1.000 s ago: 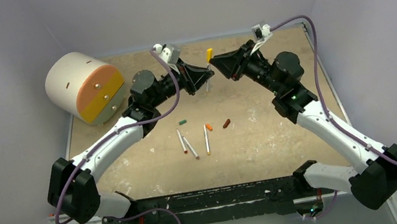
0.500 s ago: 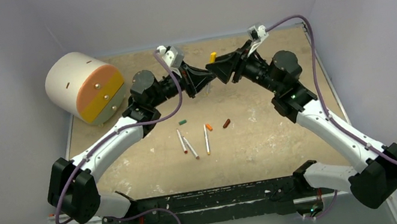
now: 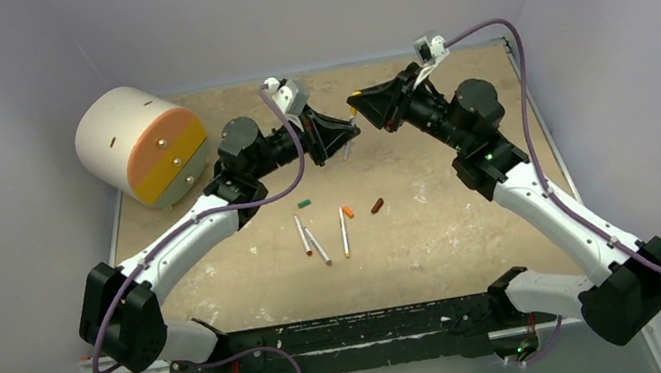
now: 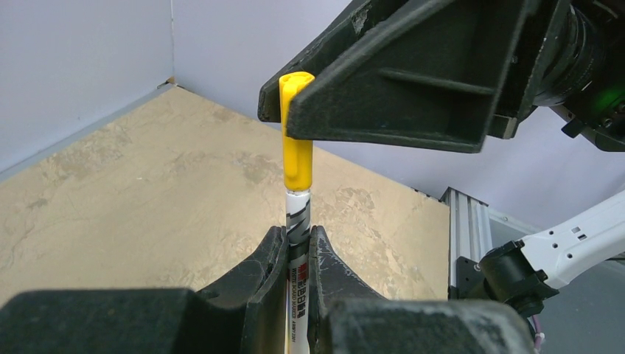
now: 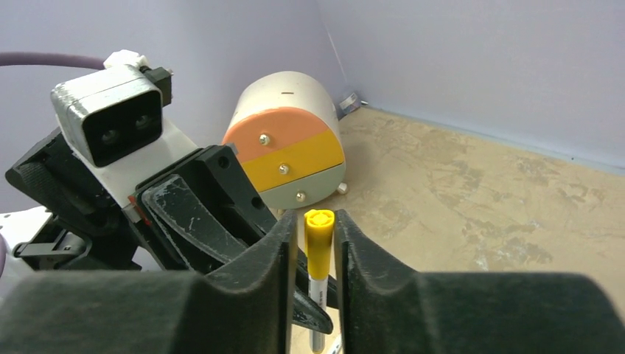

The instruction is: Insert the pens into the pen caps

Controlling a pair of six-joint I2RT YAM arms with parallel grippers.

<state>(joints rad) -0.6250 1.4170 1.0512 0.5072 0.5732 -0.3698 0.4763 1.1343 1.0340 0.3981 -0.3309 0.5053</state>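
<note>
My left gripper [image 3: 348, 131] [image 4: 298, 237] is shut on a white-barrelled pen [image 4: 299, 217] and holds it above the far middle of the table. A yellow cap [image 4: 297, 158] sits on the pen's tip. My right gripper [image 3: 356, 99] [image 5: 315, 225] is closed around that yellow cap [image 5: 319, 240], facing the left gripper. The pen barrel [image 5: 317, 295] hangs below the cap. Three more pens [image 3: 302, 235] [image 3: 318, 246] [image 3: 344, 233] lie mid-table. Beside them lie a green cap [image 3: 304, 203], an orange cap [image 3: 348, 212] and a dark red-brown cap [image 3: 377, 205].
A large cream cylinder with an orange, yellow and grey face [image 3: 142, 145] lies at the far left; it also shows in the right wrist view [image 5: 291, 147]. Grey walls close the table's far and side edges. A black rail [image 3: 351, 330] runs along the near edge.
My right gripper still holds the yellow cap on the pen tip in my left gripper. The two grippers now meet. The items on the table have not moved.
</note>
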